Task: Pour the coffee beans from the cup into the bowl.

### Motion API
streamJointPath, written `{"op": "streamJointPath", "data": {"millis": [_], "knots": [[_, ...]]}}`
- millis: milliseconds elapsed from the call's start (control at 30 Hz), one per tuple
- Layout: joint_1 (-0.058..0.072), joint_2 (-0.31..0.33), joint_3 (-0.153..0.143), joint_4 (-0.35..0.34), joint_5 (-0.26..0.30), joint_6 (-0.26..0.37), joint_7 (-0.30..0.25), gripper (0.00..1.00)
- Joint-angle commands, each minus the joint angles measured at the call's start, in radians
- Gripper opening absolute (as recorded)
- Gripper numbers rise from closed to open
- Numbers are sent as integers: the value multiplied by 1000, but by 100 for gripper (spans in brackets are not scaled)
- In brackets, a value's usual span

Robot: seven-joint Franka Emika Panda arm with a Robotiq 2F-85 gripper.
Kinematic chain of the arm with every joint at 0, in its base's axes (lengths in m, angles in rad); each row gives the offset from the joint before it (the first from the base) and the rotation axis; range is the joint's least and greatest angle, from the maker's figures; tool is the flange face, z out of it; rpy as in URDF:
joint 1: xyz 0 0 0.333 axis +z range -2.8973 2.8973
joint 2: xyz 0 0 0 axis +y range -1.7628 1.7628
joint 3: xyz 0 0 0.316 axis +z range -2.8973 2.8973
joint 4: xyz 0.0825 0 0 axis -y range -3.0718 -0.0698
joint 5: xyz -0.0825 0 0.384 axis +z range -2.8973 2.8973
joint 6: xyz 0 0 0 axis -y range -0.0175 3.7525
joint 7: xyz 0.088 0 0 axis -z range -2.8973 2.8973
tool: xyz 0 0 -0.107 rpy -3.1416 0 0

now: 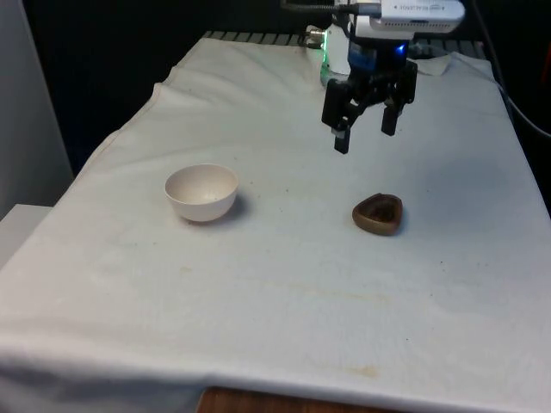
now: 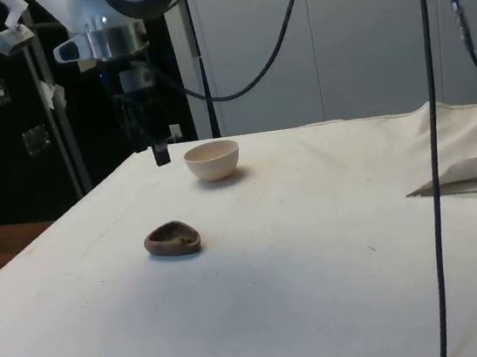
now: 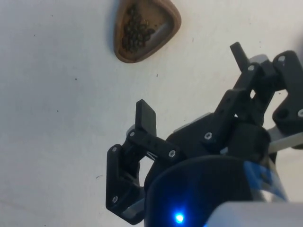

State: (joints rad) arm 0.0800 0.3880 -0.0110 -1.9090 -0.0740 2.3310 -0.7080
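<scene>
Front view: bowl (image 1: 201, 192) well apart from cup (image 1: 378, 213).

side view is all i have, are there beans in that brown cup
Observer: Yes, the wrist view shows dark coffee beans lying in the cup.
Operator: is the bowl empty
Observer: The front view looks into the bowl; nothing shows inside it.
Operator: fingers open or shut
Observer: Open: in the front view the gripper has its fingers apart and holds nothing.
</scene>
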Motion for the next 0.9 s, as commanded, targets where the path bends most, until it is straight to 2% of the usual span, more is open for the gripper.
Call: {"op": "streamJointPath", "data": {"millis": [0,133,567,867], "knots": [[2,13,1,12,-5,3,-7,100],[0,21,3,22,0,0,-17,100],[0,142,6,148,-3,-1,-49,100],[2,185,13,173,-5,14,-88,100]]}}
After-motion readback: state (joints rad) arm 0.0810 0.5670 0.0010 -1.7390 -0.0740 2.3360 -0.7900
